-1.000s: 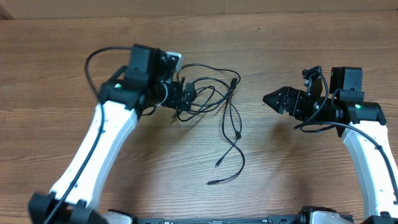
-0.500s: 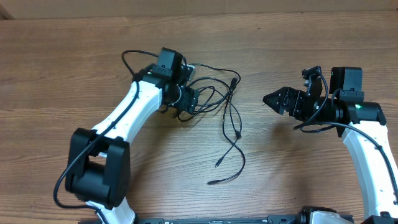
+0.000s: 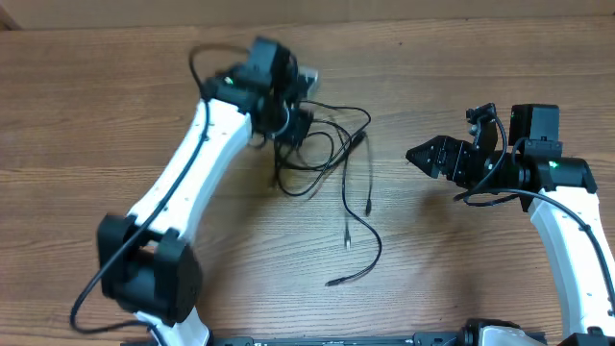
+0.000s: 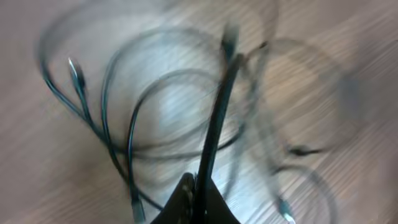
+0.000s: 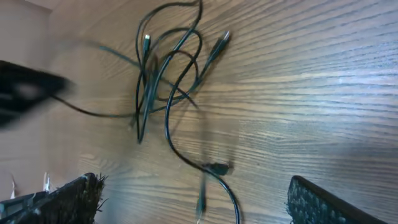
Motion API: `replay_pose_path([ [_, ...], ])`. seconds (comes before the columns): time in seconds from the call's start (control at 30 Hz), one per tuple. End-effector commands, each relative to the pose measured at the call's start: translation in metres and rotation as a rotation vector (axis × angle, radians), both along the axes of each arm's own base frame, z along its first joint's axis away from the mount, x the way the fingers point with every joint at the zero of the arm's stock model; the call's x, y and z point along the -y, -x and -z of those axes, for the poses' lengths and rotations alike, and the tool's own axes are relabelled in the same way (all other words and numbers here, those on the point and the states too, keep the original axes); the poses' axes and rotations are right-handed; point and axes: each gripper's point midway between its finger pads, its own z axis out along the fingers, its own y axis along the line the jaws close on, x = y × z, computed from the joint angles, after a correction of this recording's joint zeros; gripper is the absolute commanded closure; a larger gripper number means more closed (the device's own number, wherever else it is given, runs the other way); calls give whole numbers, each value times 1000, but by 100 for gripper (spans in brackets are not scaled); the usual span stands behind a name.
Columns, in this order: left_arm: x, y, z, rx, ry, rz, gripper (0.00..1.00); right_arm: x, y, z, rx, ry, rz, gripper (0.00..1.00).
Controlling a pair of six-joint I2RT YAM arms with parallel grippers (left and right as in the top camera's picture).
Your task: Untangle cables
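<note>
Now left pincer (image 3: 293,125) has pinched the cables (image 3: 332,159), dragging them; right pincer (image 3: 415,153) spread.

Thin black cables (image 3: 332,154) tangled in loose overlapping loops, upper centre of the surface (image 3: 461,288). Two strands trail down out of the knot; their small plug ends lie free, apart.

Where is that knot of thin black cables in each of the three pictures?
Overhead: cables at centre, beside the left pincer.
Left wrist: cables blurred, filling the frame; one strand clamped at bottom centre.
Right wrist: cables upper left of centre.
Shared landmark: the wood-grain table under them.
</note>
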Motion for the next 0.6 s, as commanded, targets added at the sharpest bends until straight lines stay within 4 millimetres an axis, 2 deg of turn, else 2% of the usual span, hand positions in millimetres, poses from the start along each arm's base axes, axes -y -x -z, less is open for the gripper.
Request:
replay_pose_path([
  [0.0,12,2,-150,339,136,56,96,2,-2,-1,12,6,0,6],
  [0.1,8,15,-227,524,207,59,96,2,-2,-1,12,6,-1,5],
  [0.13,5,22,-247,570,224,59,96,2,-2,-1,12,6,-1,5],
  [0.23,-2,39,-285,666,258,57,96,2,-2,-1,12,6,-1,5],
  [0.4,-8,54,-316,733,315,29,96,2,-2,-1,12,6,-1,5],
  [0.57,-10,58,-339,769,395,-23,96,2,-2,-1,12,6,-1,5],
])
